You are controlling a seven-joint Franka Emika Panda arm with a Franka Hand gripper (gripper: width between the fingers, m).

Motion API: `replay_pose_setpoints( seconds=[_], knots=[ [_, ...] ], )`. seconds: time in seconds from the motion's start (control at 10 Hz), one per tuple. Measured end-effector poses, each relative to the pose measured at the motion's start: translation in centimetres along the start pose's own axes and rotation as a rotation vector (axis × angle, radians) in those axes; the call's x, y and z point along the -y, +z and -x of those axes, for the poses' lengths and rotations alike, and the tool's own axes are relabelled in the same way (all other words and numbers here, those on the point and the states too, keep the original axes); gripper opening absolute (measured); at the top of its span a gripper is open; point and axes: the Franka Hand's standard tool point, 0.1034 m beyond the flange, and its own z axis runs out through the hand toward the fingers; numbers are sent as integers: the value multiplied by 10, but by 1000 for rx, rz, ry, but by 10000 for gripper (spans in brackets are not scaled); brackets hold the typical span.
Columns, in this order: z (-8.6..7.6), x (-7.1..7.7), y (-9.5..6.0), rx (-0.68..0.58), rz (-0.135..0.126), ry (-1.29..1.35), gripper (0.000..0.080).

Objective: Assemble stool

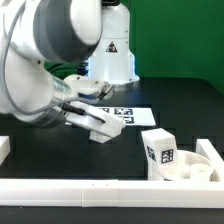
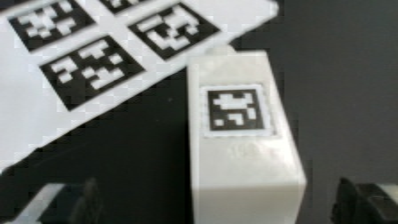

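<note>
In the wrist view the gripper [image 2: 210, 200] has its jaws wide open. One dark fingertip [image 2: 63, 203] is on each side of a white stool leg [image 2: 235, 120], and neither of them touches it, so nothing is held. This leg lies flat on the black table [image 2: 338, 60] with its square tag facing up, just beside the edge of the marker board [image 2: 98, 55].

The exterior view does not show the fingers clearly, because the arm [image 1: 50, 50] covers much of the scene. But it shows what the wrist camera misses. A second leg [image 1: 158, 150] stands upright toward the exterior view's right, at the edge of the round seat [image 1: 208, 152]; I cannot tell if they touch. A long white rail [image 1: 70, 190] lies along the front.
</note>
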Motion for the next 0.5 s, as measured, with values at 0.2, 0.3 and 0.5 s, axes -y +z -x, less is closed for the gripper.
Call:
replay_pose_setpoints(
  seconds=[0.2, 0.3, 0.5],
  knots=[
    [6, 4, 19, 31, -14, 28, 649],
    [7, 5, 22, 34, -12, 26, 649],
    [7, 4, 24, 39, -11, 28, 538]
  ],
)
